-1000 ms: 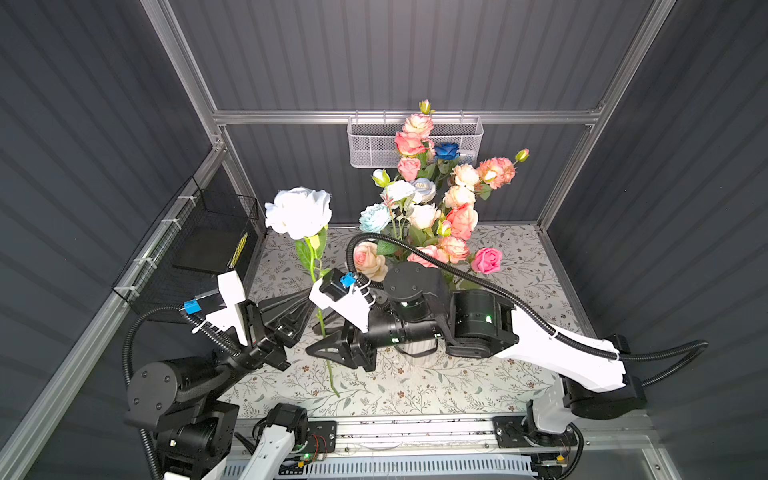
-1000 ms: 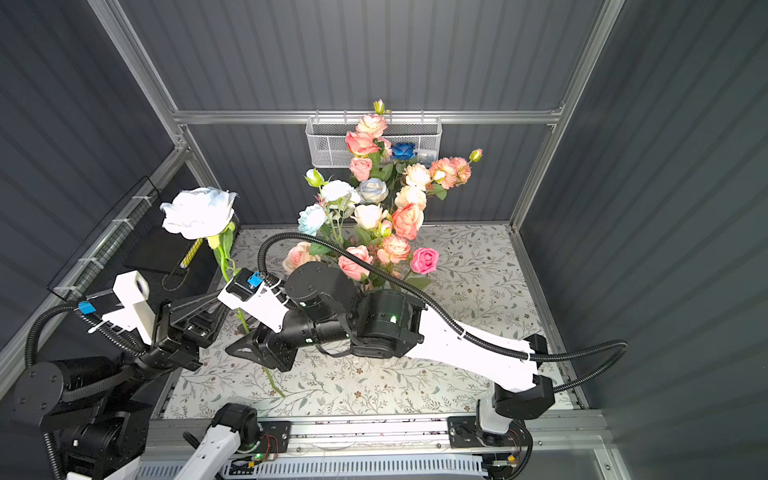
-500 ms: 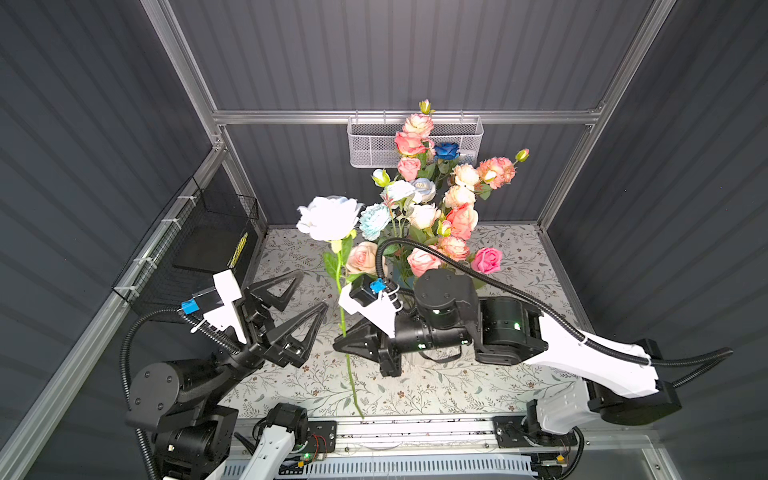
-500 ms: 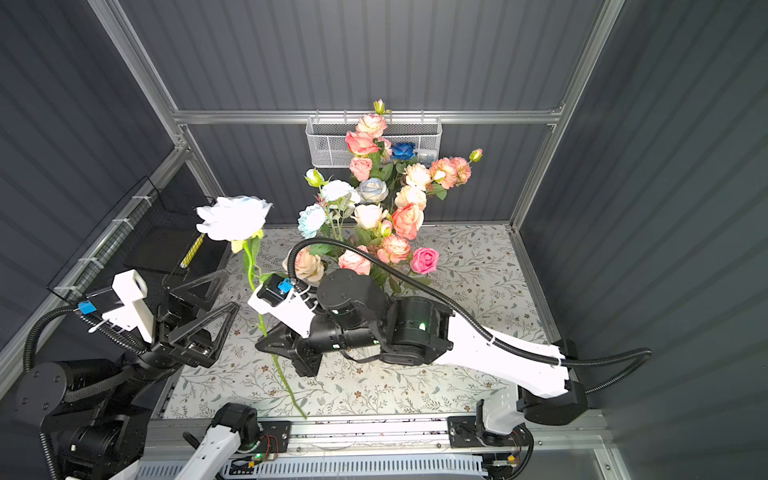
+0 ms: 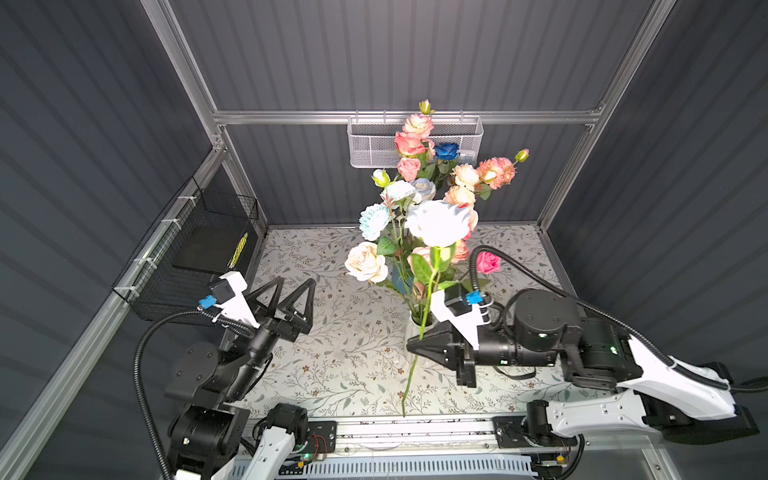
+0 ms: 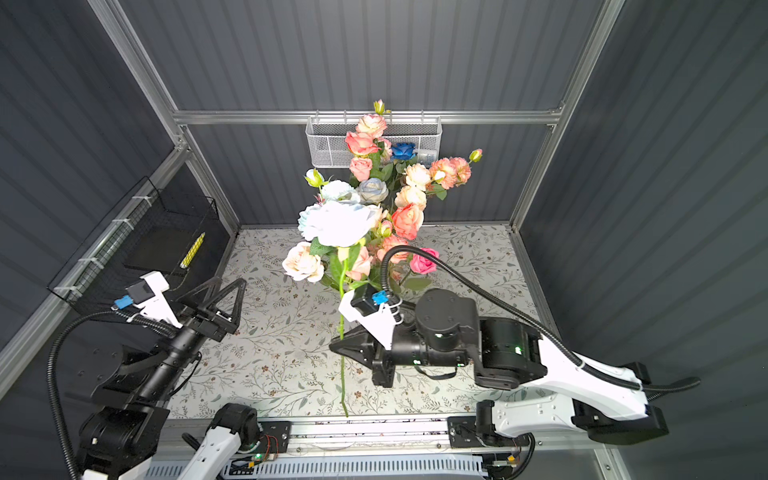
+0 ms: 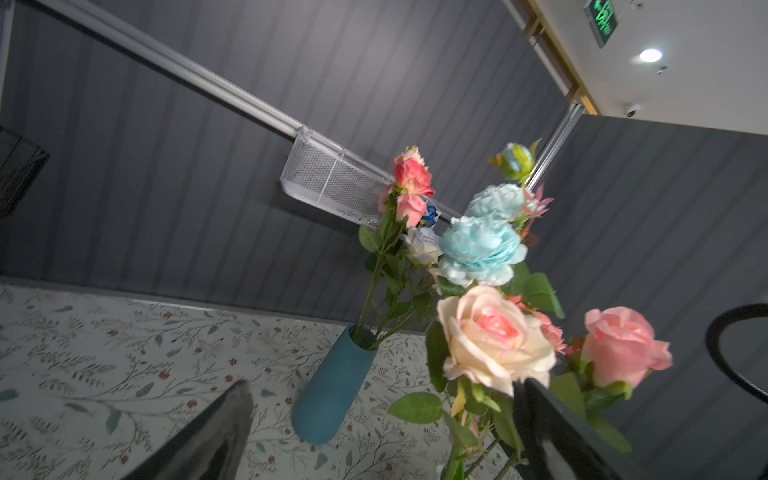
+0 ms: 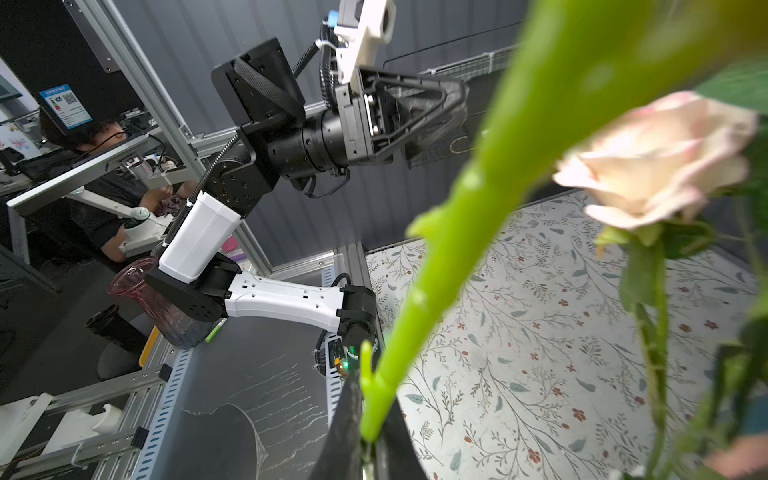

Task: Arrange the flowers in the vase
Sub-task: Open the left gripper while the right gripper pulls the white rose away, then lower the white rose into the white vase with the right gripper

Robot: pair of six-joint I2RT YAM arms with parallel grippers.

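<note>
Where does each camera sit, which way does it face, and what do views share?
Top views: stereo pair high in front, looking down at the mat; both arms show, left hand open, right hand shut on the white flower's stem.
Left wrist: on the left arm, aimed up past its fingers at the blue vase.
Right wrist: on the right arm, facing the left arm past the stem.
Shared: left hand, in top and right-wrist views.

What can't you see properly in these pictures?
- Tall teal vase: mostly buried under blooms in both top views.
- Big white flower: right wrist view cuts off its bloom; only the blurred green stem shows.
- Black left gripper: its fingers blurred, cut off in left wrist view.
</note>
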